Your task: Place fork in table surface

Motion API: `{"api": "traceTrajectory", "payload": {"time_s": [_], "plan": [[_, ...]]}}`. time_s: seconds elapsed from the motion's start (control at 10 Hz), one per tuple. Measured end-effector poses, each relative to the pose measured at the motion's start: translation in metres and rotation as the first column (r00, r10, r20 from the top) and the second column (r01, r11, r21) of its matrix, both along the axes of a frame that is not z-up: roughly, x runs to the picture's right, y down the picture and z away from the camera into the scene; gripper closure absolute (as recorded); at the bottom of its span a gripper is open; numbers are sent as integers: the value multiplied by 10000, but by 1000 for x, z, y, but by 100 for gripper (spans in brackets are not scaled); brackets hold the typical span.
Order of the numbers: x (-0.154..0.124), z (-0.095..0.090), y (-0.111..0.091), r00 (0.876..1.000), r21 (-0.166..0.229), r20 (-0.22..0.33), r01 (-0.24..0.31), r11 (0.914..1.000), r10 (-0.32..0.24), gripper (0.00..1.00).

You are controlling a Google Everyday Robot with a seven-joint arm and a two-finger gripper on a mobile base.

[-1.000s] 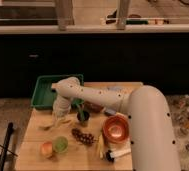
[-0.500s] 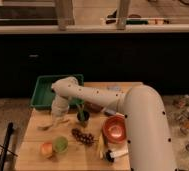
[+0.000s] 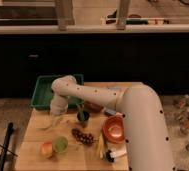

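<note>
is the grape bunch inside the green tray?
No, the grape bunch lies on the table surface in front of the green tray; the gripper hangs left of it.

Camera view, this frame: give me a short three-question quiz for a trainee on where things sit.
1. True or false: the green rectangular tray lies at the far left corner of the light wooden plank table top.
2. Which lies nearest the dark bunch of grapes? A) the orange bowl B) the green tray C) the white-handled, black-tipped tool
3. Fill in: the gripper hangs low over the table's ____ half, with the slender pale fork just below it.

Key: 1 true. 2 A. 3 left.
</note>
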State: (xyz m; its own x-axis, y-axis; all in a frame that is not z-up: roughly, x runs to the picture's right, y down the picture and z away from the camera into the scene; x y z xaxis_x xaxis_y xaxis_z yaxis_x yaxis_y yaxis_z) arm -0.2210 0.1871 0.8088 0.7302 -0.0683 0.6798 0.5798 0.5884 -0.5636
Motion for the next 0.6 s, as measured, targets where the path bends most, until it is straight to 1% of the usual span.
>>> {"api": "traceTrajectory", "payload": {"time_s": [0.3,0.6], "plan": [[-2,-3,-5,9999,-45,-74,81,10000,-82,20],[1,-14,-18,9998,-30,-176,89,10000,-90,20]]}}
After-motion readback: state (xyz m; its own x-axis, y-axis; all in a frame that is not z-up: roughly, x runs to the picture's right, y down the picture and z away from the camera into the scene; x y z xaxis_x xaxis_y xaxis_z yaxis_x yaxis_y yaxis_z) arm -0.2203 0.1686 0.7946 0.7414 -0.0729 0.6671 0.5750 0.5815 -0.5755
